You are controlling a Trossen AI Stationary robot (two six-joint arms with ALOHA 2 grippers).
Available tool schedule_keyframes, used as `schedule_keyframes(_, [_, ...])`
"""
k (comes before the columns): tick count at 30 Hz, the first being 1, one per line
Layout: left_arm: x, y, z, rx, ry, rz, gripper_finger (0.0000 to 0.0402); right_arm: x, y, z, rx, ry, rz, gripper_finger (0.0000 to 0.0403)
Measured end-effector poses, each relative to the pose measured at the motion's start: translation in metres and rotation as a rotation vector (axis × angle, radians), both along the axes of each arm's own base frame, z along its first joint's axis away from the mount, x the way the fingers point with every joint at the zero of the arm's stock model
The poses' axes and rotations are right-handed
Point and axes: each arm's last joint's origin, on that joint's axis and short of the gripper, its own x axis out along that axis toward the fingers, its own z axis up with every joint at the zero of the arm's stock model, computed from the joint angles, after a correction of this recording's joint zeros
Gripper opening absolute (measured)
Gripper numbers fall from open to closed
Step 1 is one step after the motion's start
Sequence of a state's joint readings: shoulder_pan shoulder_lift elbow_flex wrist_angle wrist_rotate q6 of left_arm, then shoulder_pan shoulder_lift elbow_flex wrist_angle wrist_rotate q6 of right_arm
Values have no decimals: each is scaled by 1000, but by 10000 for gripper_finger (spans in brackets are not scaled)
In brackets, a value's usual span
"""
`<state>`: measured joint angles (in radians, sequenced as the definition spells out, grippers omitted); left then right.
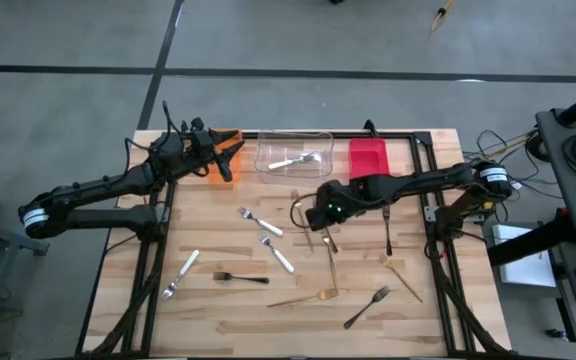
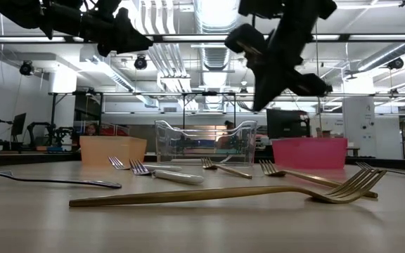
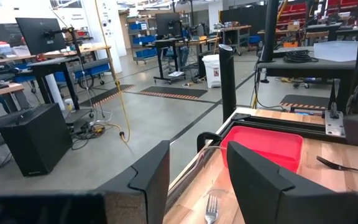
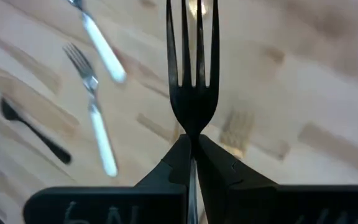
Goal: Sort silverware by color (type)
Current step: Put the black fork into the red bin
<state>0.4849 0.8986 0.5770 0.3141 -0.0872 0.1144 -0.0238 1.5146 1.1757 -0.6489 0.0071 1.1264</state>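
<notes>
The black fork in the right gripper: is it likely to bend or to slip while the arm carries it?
The black fork looks slim but straight, so probably stiff and light. The right gripper is shut on its narrow neck only, so it might pivot or slip if swung fast. Its flat handle suggests it would slide, not roll.

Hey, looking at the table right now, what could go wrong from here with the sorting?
1. The right hand pinches the black fork only at its thin neck, so the fork may swing or slip on the way to a bin.
2. Gold forks lie right below that hand; lowering there could knock them.
3. The left hand hovers open by the orange bin next to the clear bin, so the arms may crowd each other along the bin row.
</notes>
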Motion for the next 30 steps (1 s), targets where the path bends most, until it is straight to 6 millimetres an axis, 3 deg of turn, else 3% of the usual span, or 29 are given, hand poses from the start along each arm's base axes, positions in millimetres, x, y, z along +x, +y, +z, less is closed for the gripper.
schedule_keyframes(8, [0,0,0,0,0,0,142,7,-29,30,-90,-54,43,9])
schedule_keyframes(19, [0,0,-1,5,7,0,142,-14,-76,67,-142,88,12,9])
schedule_keyframes(30, [0,0,-1,5,7,0,142,-43,-124,66,-85,193,-55,9])
